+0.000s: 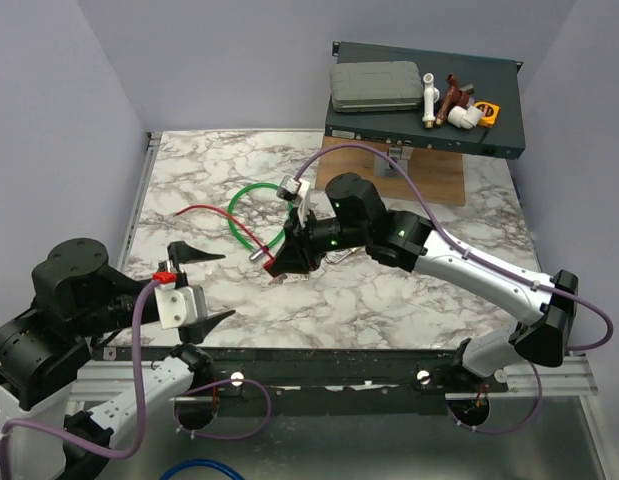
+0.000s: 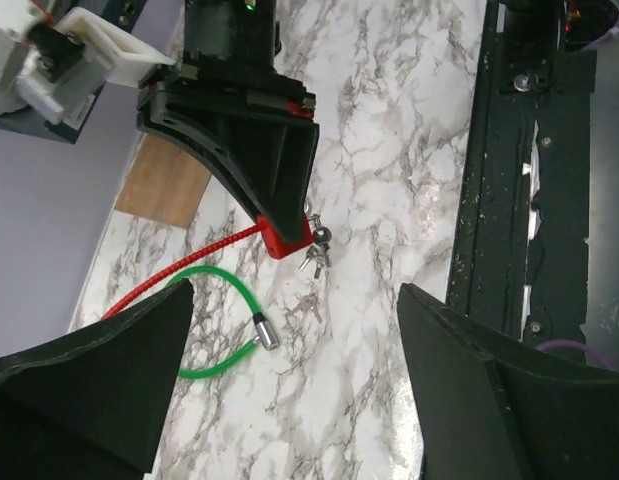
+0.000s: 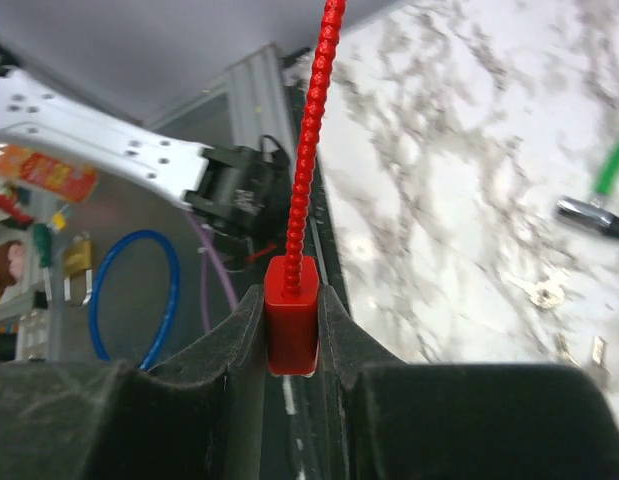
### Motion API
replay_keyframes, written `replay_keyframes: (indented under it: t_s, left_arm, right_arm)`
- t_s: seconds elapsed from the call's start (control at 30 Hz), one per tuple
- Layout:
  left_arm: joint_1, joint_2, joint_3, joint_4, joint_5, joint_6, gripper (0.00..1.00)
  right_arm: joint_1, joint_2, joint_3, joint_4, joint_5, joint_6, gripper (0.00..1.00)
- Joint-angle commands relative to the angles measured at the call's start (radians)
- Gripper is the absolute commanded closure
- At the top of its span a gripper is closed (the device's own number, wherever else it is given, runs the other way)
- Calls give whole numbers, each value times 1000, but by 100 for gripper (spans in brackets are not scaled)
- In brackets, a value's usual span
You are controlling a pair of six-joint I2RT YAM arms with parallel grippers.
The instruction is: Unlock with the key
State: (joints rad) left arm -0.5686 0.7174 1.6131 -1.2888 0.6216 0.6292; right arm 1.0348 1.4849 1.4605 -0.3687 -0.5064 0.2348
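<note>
Matte black and wedge-shaped, the two fingers of the left pincer (image 1: 227,286) stand spread wide over the near part of the table (image 1: 369,310), with nothing between them. The table top is glossy white marble with grey veins.

Just beyond, the right pincer (image 1: 286,258) points down and toward the left, its dark, curved fingers pressed onto a small red block (image 3: 291,320). The block is smooth, glossy plastic with rounded corners. A red cord (image 3: 307,150) with a ribbed, beaded surface rises from its top and trails away to the left across the marble.

On the table top, well below the block and the right pincer's tips, sits the key (image 2: 314,255), a tiny cluster of pale, shiny metal pieces. It neither touches the block nor hangs from it. It lies well apart from both spread left fingers.

Further on, a thin green cable (image 3: 611,162) curves in a loop and ends in a short silver ferrule (image 2: 267,331).

At the far edge, a flat dark metal chassis (image 1: 419,128) carries a grey ribbed case (image 1: 374,87) and white pipe fittings (image 1: 429,100).
</note>
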Motion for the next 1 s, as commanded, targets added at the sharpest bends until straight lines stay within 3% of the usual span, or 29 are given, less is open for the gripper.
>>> replay_keyframes:
  t_s: [0.0, 0.1, 0.23, 0.6, 0.8, 0.97]
  left_arm:
    - [17, 1, 57, 29, -30, -105, 12]
    - [23, 2, 4, 40, -139, -151, 1]
    - [41, 49, -94, 9, -278, -218, 2]
    - [191, 91, -362, 123, -292, -245, 2]
    - [226, 123, -439, 179, -278, -225, 2]
    - [240, 107, -522, 238, -237, -225, 1]
  right_arm:
    - [-67, -35, -86, -15, 93, 2, 99]
    - [-102, -48, -169, -1, 183, 2, 99]
    - [-157, -89, -279, 26, 267, 50, 99]
    - [-372, -377, -601, 85, 620, 209, 99]
    - [-504, -385, -697, 90, 603, 269, 99]
    - [-540, -336, -766, 181, 567, 313, 99]
